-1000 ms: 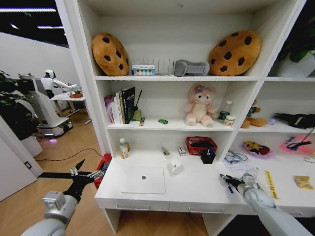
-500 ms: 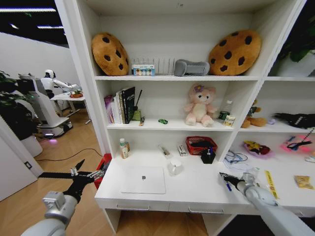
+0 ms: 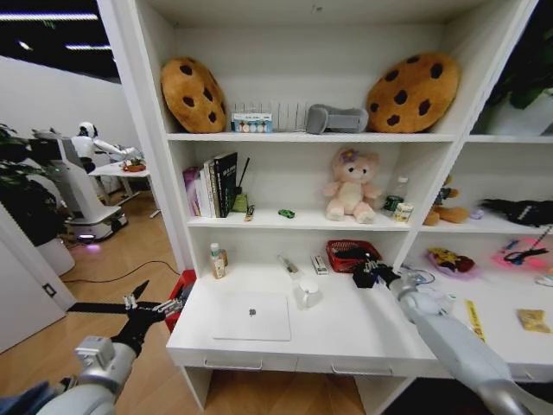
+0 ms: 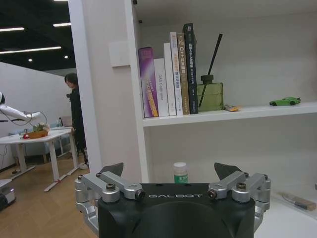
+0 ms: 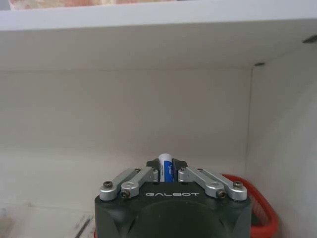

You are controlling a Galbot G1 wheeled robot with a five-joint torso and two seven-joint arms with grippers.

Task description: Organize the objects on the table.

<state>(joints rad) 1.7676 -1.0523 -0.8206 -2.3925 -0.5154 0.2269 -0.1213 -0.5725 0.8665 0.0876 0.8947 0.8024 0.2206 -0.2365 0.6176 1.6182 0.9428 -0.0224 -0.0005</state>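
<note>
At the back of the table, beside the black pen holder and the red basket: right gripper, jaws pinched on a blue-and-white pen that stands up between the fingertips. Left gripper: parked off the table's left end, jaws spread, holding nothing. Also on the desktop: closed silver laptop and a white cup, both well apart from the right gripper. Risks, as I judge them: the pen is held near one end, so it could pivot or slip; an off-centre drop could miss the holder, tip it, or send the pen rolling against the basket.
</note>
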